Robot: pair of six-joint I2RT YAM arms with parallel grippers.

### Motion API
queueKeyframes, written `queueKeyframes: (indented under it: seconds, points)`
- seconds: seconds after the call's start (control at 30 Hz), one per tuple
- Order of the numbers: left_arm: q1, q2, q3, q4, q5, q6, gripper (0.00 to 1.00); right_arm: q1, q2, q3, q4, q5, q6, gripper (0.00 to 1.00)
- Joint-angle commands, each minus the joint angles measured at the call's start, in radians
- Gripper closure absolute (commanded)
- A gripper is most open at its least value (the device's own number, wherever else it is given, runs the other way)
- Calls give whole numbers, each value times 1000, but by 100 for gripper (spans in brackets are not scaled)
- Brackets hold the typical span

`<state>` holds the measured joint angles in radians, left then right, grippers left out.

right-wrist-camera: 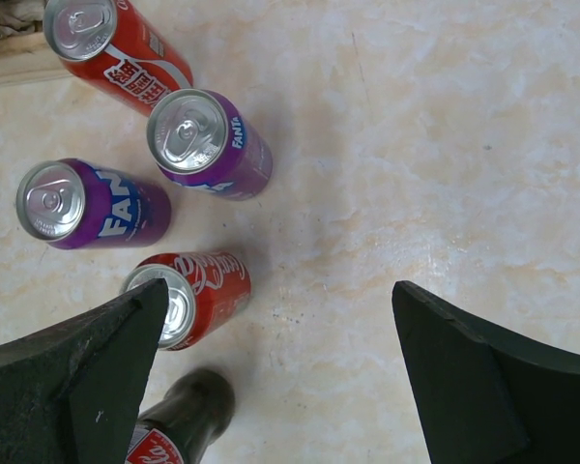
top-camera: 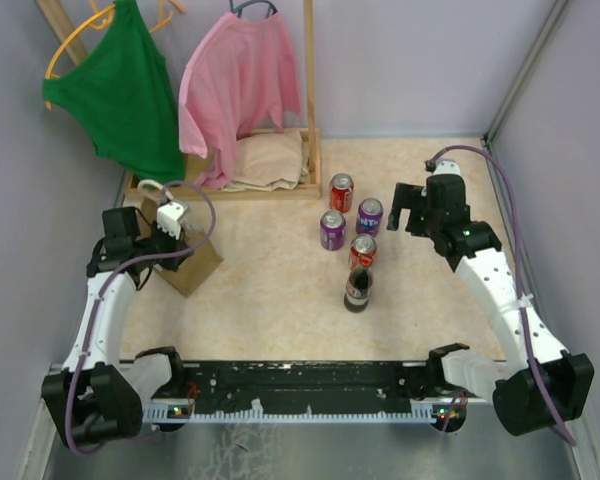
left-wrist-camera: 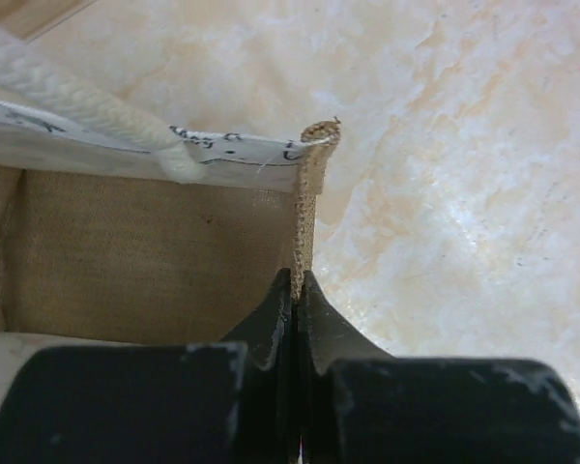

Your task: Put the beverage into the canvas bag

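The tan canvas bag [top-camera: 192, 264] with white loop handles [top-camera: 152, 189] stands on the left of the table. My left gripper [top-camera: 180, 237] is shut on its top rim. In the left wrist view the jaws [left-wrist-camera: 298, 286] pinch the bag's wall edge [left-wrist-camera: 307, 193], with the bag's inside [left-wrist-camera: 126, 261] to the left. The beverages stand mid-table: two red cans [top-camera: 341, 192] [top-camera: 362, 251], two purple cans [top-camera: 332, 230] [top-camera: 369, 216] and a dark cola bottle [top-camera: 357, 289]. My right gripper [top-camera: 404, 210] is open and empty, hovering right of them [right-wrist-camera: 278, 288], over the bare table beside a red can [right-wrist-camera: 193, 295].
A wooden clothes rack [top-camera: 310, 100] at the back holds a green top [top-camera: 125, 90] and a pink shirt [top-camera: 235, 80], with a beige folded cloth [top-camera: 270, 160] on its base. Walls close in the left, right and back sides.
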<state>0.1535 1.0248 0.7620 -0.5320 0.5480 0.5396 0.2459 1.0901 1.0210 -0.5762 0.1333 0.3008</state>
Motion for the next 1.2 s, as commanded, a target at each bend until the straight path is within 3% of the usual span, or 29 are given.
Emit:
queueKeyframes:
  seconds: [0.0,0.23,0.37,0.6,1.17]
  points:
    - [4,-9,80,-98,162,44,100,4,-41,-7,10,12,12,1]
    - [-62,-42,109,-235,234,115,100,4,-30,-9,26,-1,16,1]
    - [-186,-65,93,-238,185,108,100,3,-22,-6,30,-10,19,1]
    - [-365,-39,101,-166,133,6,100,3,-13,17,20,-5,8,1]
    - [-661,92,150,-79,73,-23,100,4,-87,-9,-33,33,8,1]
